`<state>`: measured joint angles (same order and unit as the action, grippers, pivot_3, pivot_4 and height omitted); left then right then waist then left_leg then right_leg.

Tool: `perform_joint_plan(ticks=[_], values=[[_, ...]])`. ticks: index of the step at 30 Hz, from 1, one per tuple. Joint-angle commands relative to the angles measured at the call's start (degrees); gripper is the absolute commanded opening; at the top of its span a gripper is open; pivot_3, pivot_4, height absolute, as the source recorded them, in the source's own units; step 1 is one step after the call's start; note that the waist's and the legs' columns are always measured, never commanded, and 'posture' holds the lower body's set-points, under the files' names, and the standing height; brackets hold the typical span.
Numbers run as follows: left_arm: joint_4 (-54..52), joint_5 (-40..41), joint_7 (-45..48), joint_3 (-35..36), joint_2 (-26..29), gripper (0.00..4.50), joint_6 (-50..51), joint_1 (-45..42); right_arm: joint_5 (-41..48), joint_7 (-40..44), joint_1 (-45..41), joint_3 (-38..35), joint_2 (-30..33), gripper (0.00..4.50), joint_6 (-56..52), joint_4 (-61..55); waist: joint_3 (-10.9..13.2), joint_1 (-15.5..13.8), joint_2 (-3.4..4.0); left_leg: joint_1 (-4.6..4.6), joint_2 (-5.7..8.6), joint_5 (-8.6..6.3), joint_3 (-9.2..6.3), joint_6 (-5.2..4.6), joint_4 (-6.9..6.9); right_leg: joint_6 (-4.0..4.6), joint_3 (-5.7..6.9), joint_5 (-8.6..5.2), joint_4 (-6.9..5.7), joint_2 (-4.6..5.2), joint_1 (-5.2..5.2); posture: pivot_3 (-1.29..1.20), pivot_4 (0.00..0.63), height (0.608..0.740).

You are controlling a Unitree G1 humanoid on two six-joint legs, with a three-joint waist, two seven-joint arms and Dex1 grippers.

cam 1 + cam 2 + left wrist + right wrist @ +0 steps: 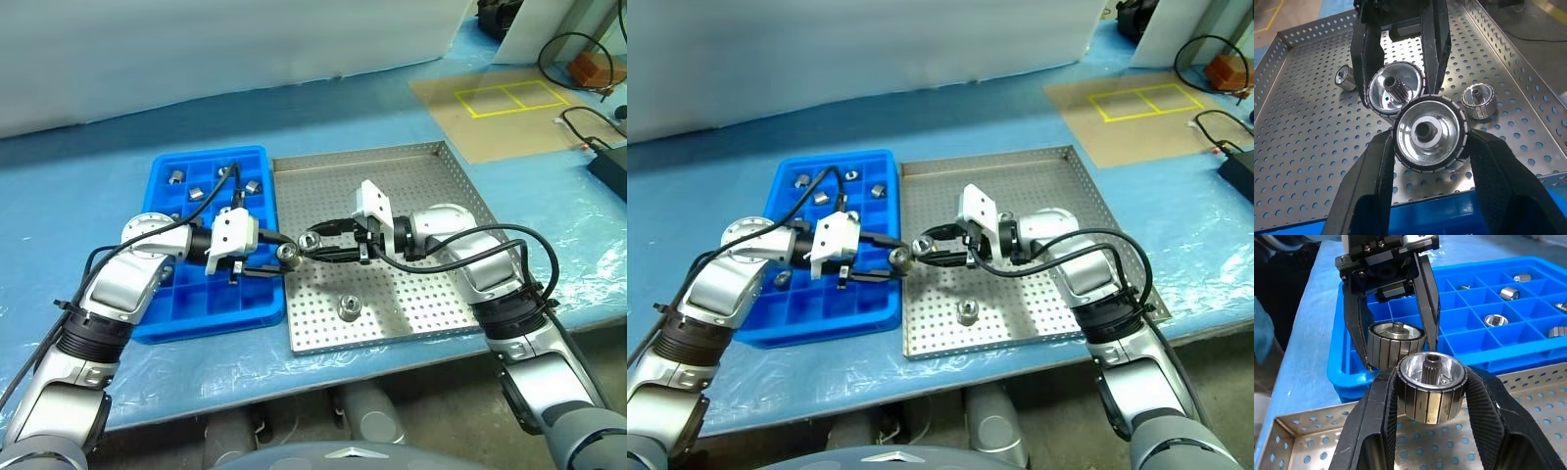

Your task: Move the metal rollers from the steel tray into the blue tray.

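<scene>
Blue-covered table; cables at 2 o'clock. Left claw and right claw each clamping a roller, meeting over steel tray edge.

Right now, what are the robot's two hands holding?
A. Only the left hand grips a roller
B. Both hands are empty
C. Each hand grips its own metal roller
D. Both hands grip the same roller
C: in the left wrist view the left hand is shut on one metal roller, and the right hand facing it is shut on a second roller.
</scene>
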<state>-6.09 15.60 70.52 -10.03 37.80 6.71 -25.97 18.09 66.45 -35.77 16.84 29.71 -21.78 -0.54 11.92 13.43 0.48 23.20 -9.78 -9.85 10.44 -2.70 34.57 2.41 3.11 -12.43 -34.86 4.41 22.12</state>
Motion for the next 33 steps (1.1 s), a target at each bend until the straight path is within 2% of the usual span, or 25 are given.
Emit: perform_joint_plan(ticks=[1, 5, 9, 17, 21, 25, 33], values=[[-1.9, 1.6, -0.6, 4.2, 2.5, 1.91, 0.0, 1.0, -6.2, -1.2, 0.4, -2.7, 6.6, 1.62, 4.5, 7.2, 0.0, -0.1, 0.0, 0.0, 0.0, 0.0, 0.0, 0.0, 0.0, 0.0, 0.0, 0.0, 0.0, 0.0, 0.0, -0.62, 0.15, 0.74], [-2.8, 1.9, -1.3, 3.8, 2.5, 1.91, 0.4, 1.6, -8.3, -4.1, -1.1, -3.7, 6.7, 1.62, 8.9, 9.7, 0.0, 0.0, -0.02, 0.03, 0.12, -0.02, 0.01, -0.02, 0.01, 0.0, -0.01, 0.0, 0.05, 0.03, -0.03, -0.62, 0.15, 0.74], [-2.8, 1.9, -1.3, 3.7, 2.3, 1.91, 0.6, 1.5, -10.2, -4.9, 0.0, -3.5, 6.2, 1.62, 11.8, 6.6, 0.0, 1.2, -0.01, 0.0, -0.04, -0.01, 0.03, -0.01, 0.01, 0.0, 0.0, 0.0, -0.02, -0.07, 0.06, -0.62, 0.15, 0.74], [-0.6, -1.1, -1.3, 3.1, 2.9, 1.91, -2.0, 1.4, -6.0, -4.6, 0.2, -7.5, 6.0, 1.62, 5.3, 6.7, 0.0, 1.6, -0.01, 0.01, 0.0, -0.01, 0.02, -0.04, 0.02, 0.01, 0.0, 0.01, 0.01, -0.07, 0.0, -0.64, 0.15, 0.74], [1.4, -2.5, -3.0, 4.1, 3.2, 1.91, -0.8, 0.6, -1.7, -5.5, -0.5, -12.2, 5.5, 1.62, -0.5, 8.4, 0.0, 1.7, -0.01, -0.02, 0.0, -0.01, 0.01, -0.03, 0.02, 0.01, 0.0, 0.01, 0.01, -0.07, -0.01, -0.65, 0.15, 0.74], [1.7, -2.2, -2.1, 3.7, 3.2, 1.91, -1.4, 0.9, -4.3, -5.0, 1.6, -13.2, 9.4, 1.62, 1.7, 10.9, 0.0, 1.5, -0.01, 0.03, 0.02, -0.02, 0.01, -0.05, 0.03, 0.01, 0.0, 0.01, 0.06, -0.07, -0.01, -0.67, 0.15, 0.74], [3.1, -2.3, -1.0, 1.8, 1.2, 1.91, -2.0, -0.9, -10.4, -11.9, 5.4, -15.4, 13.0, 1.62, 8.2, 22.1, 0.0, 1.9, -0.01, 0.02, 0.02, -0.03, 0.03, -0.06, 0.03, 0.01, 0.01, 0.0, 0.09, -0.07, -0.02, -0.72, 0.15, 0.74]])
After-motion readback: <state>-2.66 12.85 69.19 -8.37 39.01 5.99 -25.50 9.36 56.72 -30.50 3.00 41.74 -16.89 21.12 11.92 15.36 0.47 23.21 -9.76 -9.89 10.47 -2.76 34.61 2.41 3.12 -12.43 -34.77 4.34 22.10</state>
